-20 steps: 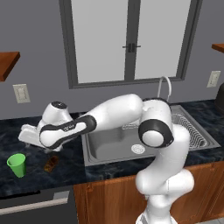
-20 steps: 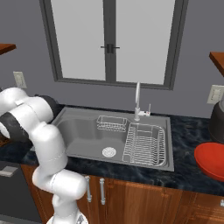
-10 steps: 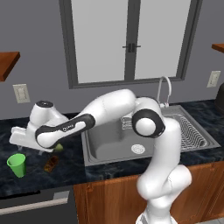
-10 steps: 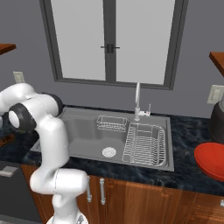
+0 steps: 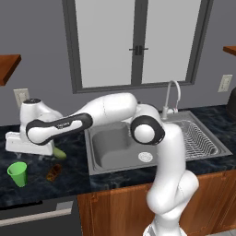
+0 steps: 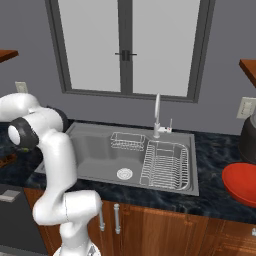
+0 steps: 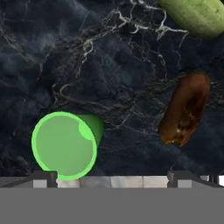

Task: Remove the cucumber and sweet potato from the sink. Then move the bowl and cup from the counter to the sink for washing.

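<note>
cucumber (image 7: 192,15) and sweet potato (image 7: 184,109) out on counter (image 7: 87,52), sink (image 6: 95,150) looks empty; gripper (image 7: 111,177) spread above cup (image 7: 65,144), apparently next; bowl (image 6: 242,182) untouched

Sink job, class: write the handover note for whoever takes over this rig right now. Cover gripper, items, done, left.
Gripper: open, holding nothing, above the counter left of the sink.
Cucumber and sweet potato: lying on that counter, apart.
Cup: upright beside them.
Bowl: on the counter right of the sink.
Done: both vegetables out.
Left: cup and bowl into the sink.
</note>
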Controlling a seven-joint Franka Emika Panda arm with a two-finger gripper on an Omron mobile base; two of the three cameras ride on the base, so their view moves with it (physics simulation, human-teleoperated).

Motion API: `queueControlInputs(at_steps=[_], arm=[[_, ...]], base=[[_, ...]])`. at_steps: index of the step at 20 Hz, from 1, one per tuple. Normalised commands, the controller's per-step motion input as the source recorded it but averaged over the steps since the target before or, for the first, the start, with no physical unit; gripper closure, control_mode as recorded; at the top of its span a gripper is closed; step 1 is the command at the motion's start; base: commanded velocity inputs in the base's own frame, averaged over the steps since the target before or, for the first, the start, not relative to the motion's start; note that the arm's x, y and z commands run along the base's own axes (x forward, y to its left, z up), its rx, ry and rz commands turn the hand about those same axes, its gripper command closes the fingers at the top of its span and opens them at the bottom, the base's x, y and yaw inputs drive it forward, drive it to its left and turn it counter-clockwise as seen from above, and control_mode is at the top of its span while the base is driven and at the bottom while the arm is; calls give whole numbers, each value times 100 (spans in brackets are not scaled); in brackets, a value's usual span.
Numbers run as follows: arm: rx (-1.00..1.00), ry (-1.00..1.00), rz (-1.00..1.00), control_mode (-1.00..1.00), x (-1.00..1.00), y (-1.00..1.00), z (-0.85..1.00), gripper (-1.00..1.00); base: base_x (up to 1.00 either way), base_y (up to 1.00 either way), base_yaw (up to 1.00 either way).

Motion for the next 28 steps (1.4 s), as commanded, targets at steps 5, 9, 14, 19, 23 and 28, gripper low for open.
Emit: queueControlInputs(at_steps=[5, 9, 14, 19, 23, 28], arm=[[-10, 2, 0, -100, 1, 3, -6, -100], [-4, 0, 0, -100, 4, 6, -9, -100], [-2, 0, 0, -100, 5, 1, -11, -100], [-3, 0, 0, -100, 7, 1, -15, -100], [-1, 0, 0, -100, 7, 2, -18, -100], [0, 0, 0, -100, 7, 11, -14, -100]], base=[[0, 0, 0], [0, 0, 0], [0, 0, 0], [0, 0, 0], [0, 0, 0], [0, 0, 0]])
